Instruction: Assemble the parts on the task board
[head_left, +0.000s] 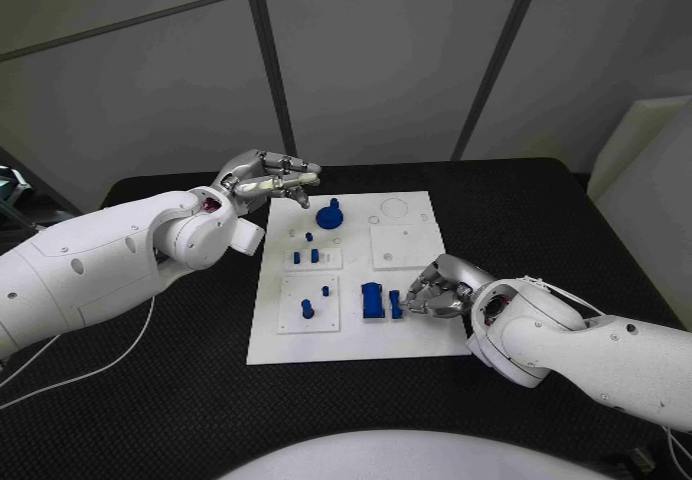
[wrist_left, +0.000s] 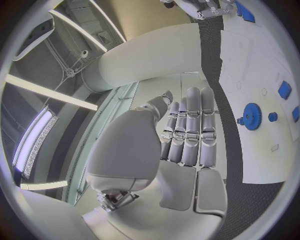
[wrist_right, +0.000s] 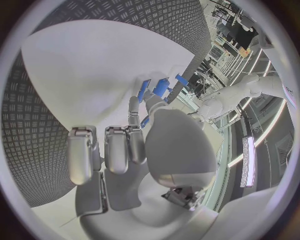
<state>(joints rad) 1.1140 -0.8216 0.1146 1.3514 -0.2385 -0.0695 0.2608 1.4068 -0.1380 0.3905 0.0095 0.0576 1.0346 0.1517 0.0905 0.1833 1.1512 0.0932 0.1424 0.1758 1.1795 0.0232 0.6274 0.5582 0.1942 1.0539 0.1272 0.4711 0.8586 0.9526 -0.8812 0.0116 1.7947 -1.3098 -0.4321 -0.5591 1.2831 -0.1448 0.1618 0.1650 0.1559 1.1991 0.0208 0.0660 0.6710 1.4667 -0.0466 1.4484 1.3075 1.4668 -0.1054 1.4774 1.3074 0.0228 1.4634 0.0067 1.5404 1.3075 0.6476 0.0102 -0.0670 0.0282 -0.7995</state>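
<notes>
Blue parts sit across the white task board (head_left: 433, 335): a gear (head_left: 330, 216) near the far edge, pegs standing, so assembly looks partly done. The right hand (head_left: 437, 290) curls beside two blue blocks (head_left: 381, 300); whether it grips one I cannot tell. The left hand (head_left: 268, 181) hovers beyond the board's far corner, fingers loosely together, holding nothing.

The right hand (head_left: 437, 288) covers the spot where its fingers meet the blue blocks (head_left: 381, 300) on the white board (head_left: 418, 335), so contact cannot be told. In the right wrist view most of those blocks show beyond its fingertips. The board's far corner is visible in the left wrist view.
</notes>
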